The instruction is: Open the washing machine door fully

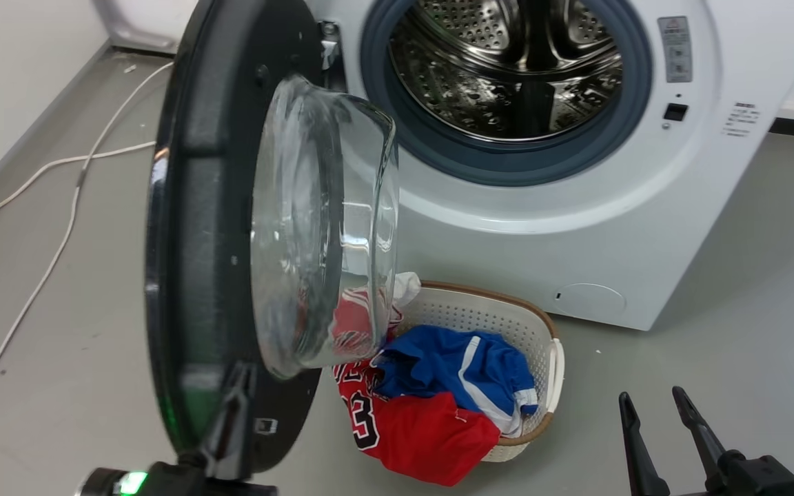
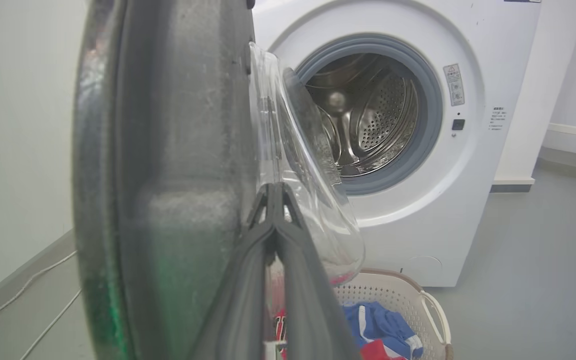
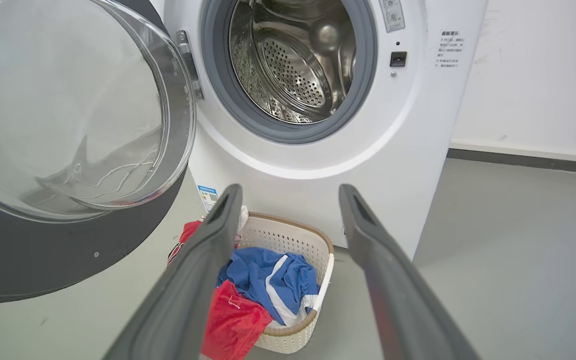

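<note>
The head view is showing a white cable (image 1: pixel 45 165) trailing over the floor at far left. Beside it the washing machine door (image 1: pixel 190 241) is standing swung out on its hinge, nearly edge-on to the camera, with its glass bowl (image 1: pixel 321 227) bulging rightward. The left wrist view is looking along the door's dusty inner face, with a pale wall (image 2: pixel 18 125) close on its far side. The right wrist view is taking in the bowl broadside, the metal hinge (image 3: pixel 188 60) and a blue label (image 3: pixel 208 195) low on the washing machine (image 3: pixel 408 150), whose steel drum (image 3: pixel 293 65) is lying open.

The left gripper (image 2: pixel 274 192) is pinching its fingers together with nothing between them. The tips are sitting where the door's black frame meets the glass, and I cannot tell whether they are touching it. The right gripper (image 3: pixel 290 192) is hanging with fingers spread wide and holding nothing, well apart from door and machine.

The door's glass bowl is overhanging the left side of the laundry basket (image 1: pixel 542 324), where a red garment (image 1: pixel 418 434) is spilling over the rim beside a blue one (image 1: pixel 452 365). Bare grey floor (image 1: pixel 748 275) is stretching right of the basket and machine, around the right gripper.
</note>
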### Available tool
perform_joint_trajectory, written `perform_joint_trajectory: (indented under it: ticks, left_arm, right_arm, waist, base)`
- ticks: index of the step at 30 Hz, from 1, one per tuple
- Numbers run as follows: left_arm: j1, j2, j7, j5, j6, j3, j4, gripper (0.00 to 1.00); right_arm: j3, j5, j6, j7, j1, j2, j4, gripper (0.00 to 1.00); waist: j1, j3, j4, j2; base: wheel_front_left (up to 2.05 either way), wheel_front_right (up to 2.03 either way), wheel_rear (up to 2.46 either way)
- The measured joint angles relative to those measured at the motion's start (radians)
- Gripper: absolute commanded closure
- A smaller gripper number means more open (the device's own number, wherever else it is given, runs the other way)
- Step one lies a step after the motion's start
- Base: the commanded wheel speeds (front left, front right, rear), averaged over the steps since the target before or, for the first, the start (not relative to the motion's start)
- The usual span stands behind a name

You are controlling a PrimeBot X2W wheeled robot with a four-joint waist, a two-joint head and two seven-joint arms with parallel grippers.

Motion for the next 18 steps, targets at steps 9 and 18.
perform_joint_trajectory:
  ticks: [9,18]
  left_arm:
    - [-0.005,0.023,-0.001,-0.024,0.005,0.141,0.029,1.00]
    - [-0.074,0.031,-0.001,-0.058,-0.007,0.289,0.095,1.00]
  right_arm:
    - [0.003,-0.008,0.000,0.000,-0.015,0.000,0.009,0.00]
    - [-0.001,-0.032,0.000,0.000,-0.052,0.000,0.010,0.00]
  waist:
    - [0.0000,0.031,0.048,0.0000]
    - [0.0000,0.089,0.045,0.0000]
  base:
    - [0.00,0.00,0.00]
    - [0.00,0.00,0.00]
